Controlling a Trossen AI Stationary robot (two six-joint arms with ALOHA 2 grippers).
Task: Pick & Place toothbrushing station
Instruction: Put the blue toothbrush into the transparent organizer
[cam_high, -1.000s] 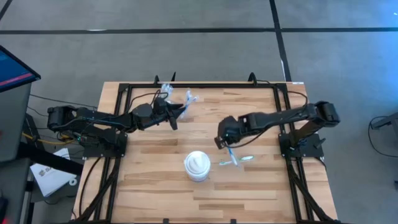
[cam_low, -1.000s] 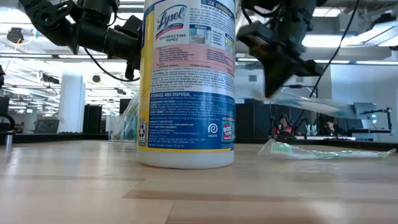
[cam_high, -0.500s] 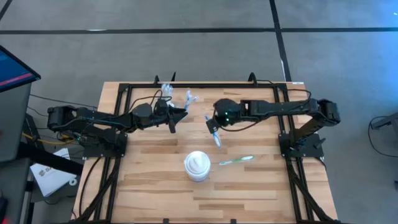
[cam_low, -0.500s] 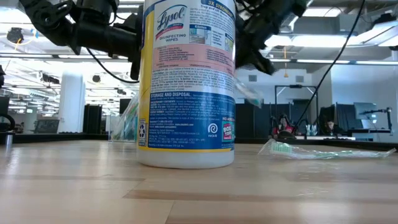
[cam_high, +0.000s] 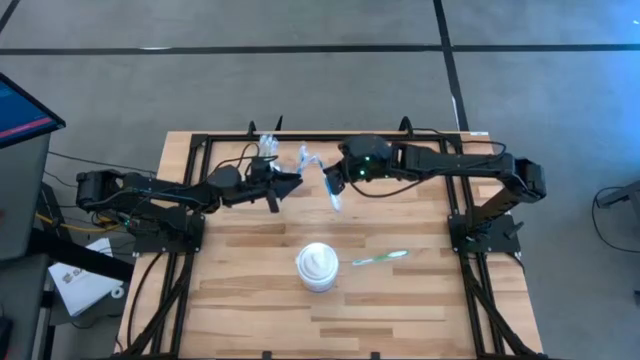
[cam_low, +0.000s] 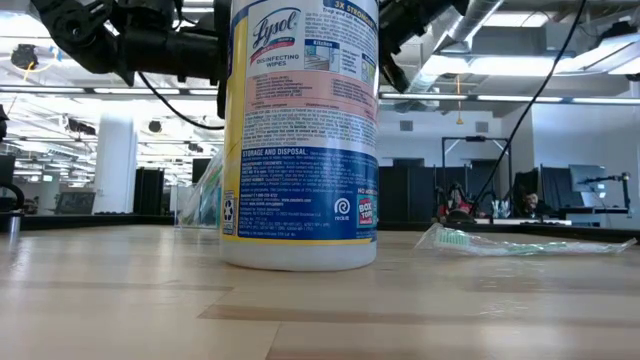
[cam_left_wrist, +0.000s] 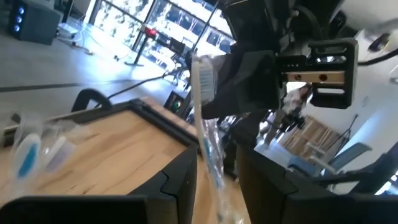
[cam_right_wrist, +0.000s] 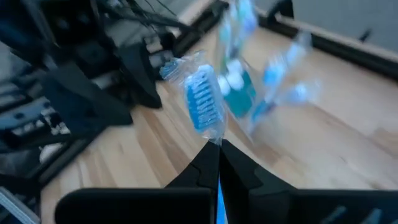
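My right gripper (cam_high: 334, 190), upper middle of the high view, is clamped on a wrapped blue toothbrush (cam_right_wrist: 203, 104) near the cups (cam_high: 268, 146). The left gripper (cam_high: 290, 183) stands half open, empty. The toothbrush may slip or knock a cup.

The setting is an open-plan robotics lab or industrial workspace. The wooden bench top (cam_high: 250, 300) sits in a black metal frame (cam_high: 325, 137) on a grey concrete floor (cam_high: 300, 80). The low view shows an exposed ceiling with strip lights (cam_low: 560, 98), white columns (cam_low: 115, 165), dark partitions (cam_low: 415, 190) and monitors (cam_low: 595, 185) beyond the bench.
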